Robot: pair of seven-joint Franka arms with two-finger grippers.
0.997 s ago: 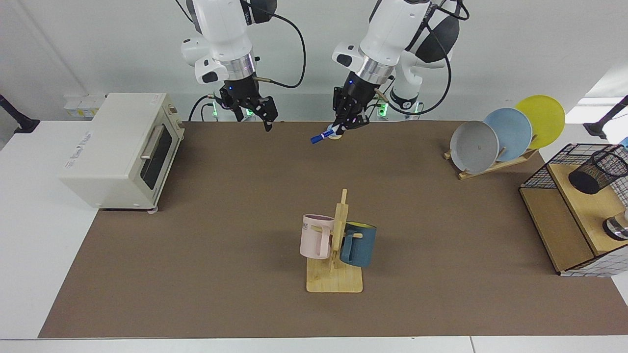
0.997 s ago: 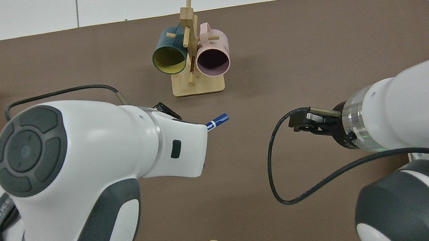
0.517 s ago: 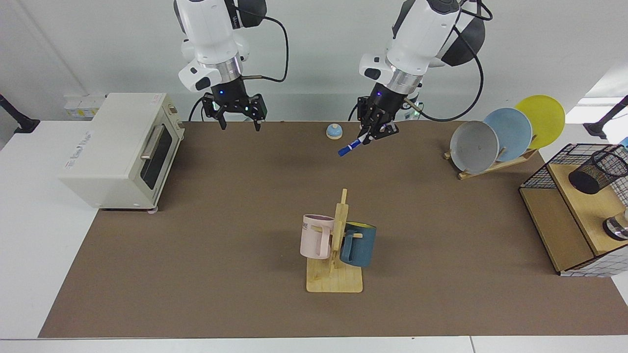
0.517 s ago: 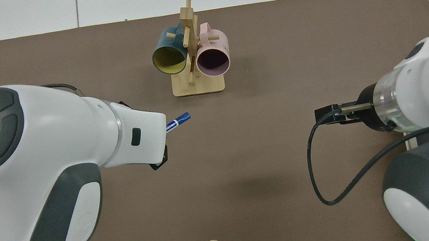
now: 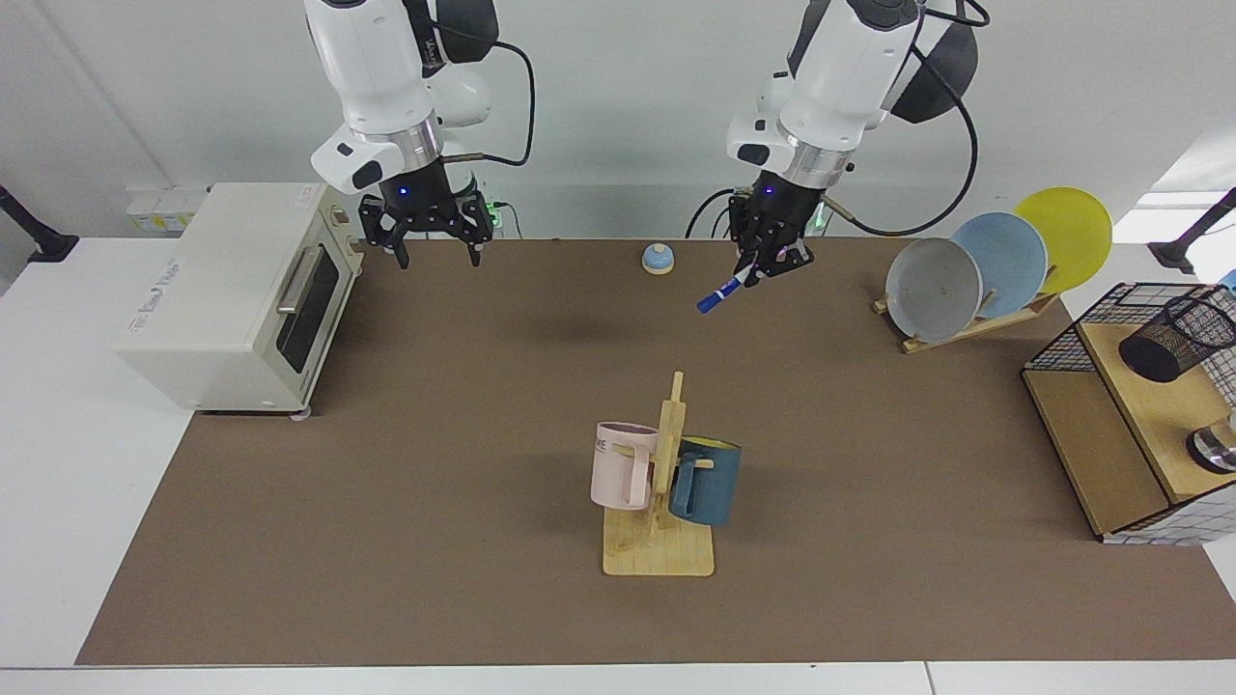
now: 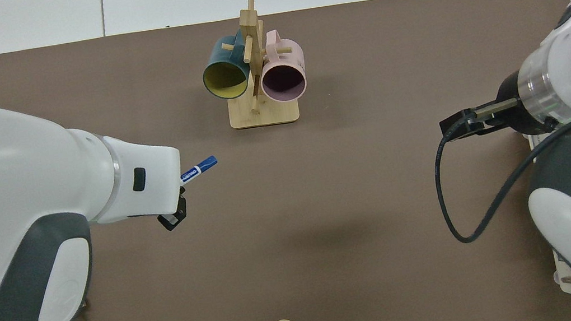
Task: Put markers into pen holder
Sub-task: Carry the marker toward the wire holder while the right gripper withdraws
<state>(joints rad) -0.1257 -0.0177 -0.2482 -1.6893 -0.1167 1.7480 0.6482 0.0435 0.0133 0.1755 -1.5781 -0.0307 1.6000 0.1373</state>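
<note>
Carried further toward the plate-rack side of the table since half a second ago: slim white-barrelled marker with dark blue cap, now hanging clear above the brown mat, well past the small blue service bell it was beside a second ago. Held aslant in the left gripper, fingers closed on the white barrel, capped end pointing down and outward. Same marker visible in the top view, sticking out from under the white wrist of the arm that carries it.

Pulled back toward the cream toaster oven: right gripper, fingers spread apart and holding nothing, over the mat's far edge and still moving.

Still well apart from the marker: small black wire-mesh cylindrical pen holder, sitting on the wooden shelf of the black wire grid basket at the table's end, seemingly tilted toward the table, though hard to confirm at this angle. Between marker and holder: wooden rack with grey, blue and yellow plates.

Meaning for the task: transport under way, roughly midway by judgement; remaining are passage past the plates, turning the marker closer to upright, alignment over the mesh mouth, release. Untouched at centre: wooden mug tree with pink and teal mugs.
</note>
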